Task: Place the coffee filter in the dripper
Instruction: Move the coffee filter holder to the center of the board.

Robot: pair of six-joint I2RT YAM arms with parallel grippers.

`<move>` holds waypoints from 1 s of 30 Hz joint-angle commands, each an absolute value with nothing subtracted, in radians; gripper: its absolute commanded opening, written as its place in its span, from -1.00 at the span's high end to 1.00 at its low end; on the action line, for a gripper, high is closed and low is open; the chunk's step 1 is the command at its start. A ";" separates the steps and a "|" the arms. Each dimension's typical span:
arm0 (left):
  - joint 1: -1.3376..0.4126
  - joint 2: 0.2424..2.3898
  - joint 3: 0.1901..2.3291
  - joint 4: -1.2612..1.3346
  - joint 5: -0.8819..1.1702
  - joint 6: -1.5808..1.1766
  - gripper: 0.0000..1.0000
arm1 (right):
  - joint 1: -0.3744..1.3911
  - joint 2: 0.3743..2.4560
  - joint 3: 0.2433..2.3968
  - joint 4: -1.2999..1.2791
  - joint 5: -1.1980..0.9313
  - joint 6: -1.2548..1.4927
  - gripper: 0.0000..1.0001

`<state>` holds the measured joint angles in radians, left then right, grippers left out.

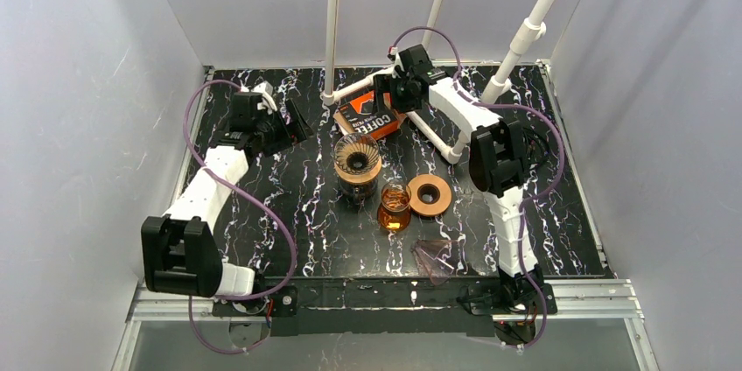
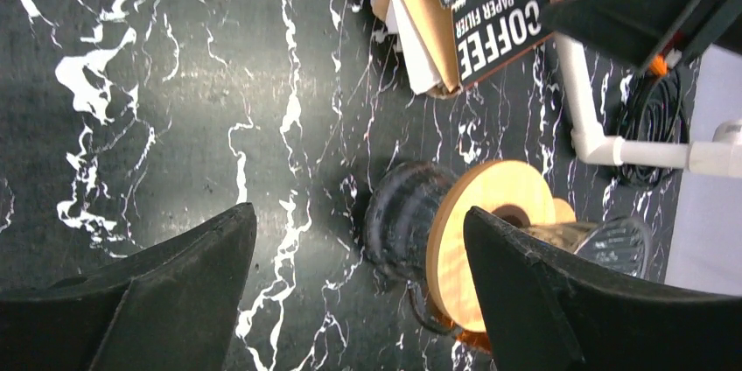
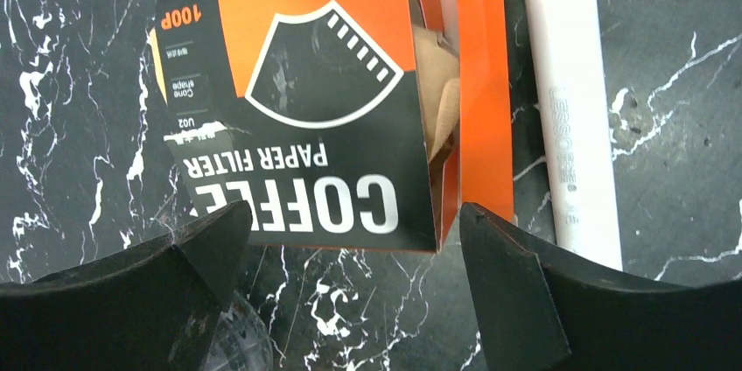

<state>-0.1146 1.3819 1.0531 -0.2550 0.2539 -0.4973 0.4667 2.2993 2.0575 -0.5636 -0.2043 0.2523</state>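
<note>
The glass cone dripper [image 1: 357, 156] stands mid-table on a clear glass base with a wooden collar. It also shows in the left wrist view [image 2: 490, 235]. The orange and black coffee filter box [image 1: 372, 117] lies just behind it, and brown paper filters [image 3: 437, 95] show at its open end. My right gripper [image 1: 391, 101] is open and empty above the box's near edge [image 3: 354, 212]. My left gripper [image 1: 296, 126] is open and empty, left of the dripper, which sits off its right finger [image 2: 359, 213].
A loose wooden ring [image 1: 429, 194] and an amber glass [image 1: 394, 206] sit right of the dripper. A clear cone-shaped piece [image 1: 435, 259] lies near the front edge. White pipes [image 3: 569, 100] run beside the box and up the back.
</note>
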 commanded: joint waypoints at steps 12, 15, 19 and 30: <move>-0.111 1.237 0.932 -0.375 0.324 -0.461 -0.74 | 0.506 2.419 2.199 -0.565 -0.338 0.267 -0.71; -0.111 1.237 0.929 -0.386 0.314 -0.453 -0.74 | 0.520 2.415 2.179 -0.565 -0.344 0.256 -0.57; -0.111 1.245 0.927 -0.390 0.305 -0.450 -0.74 | 0.531 2.407 2.147 -0.563 -0.368 0.232 -0.44; -0.111 1.330 0.945 -0.363 0.326 -0.503 -0.73 | 0.535 2.416 2.133 -0.565 -0.505 0.184 -0.46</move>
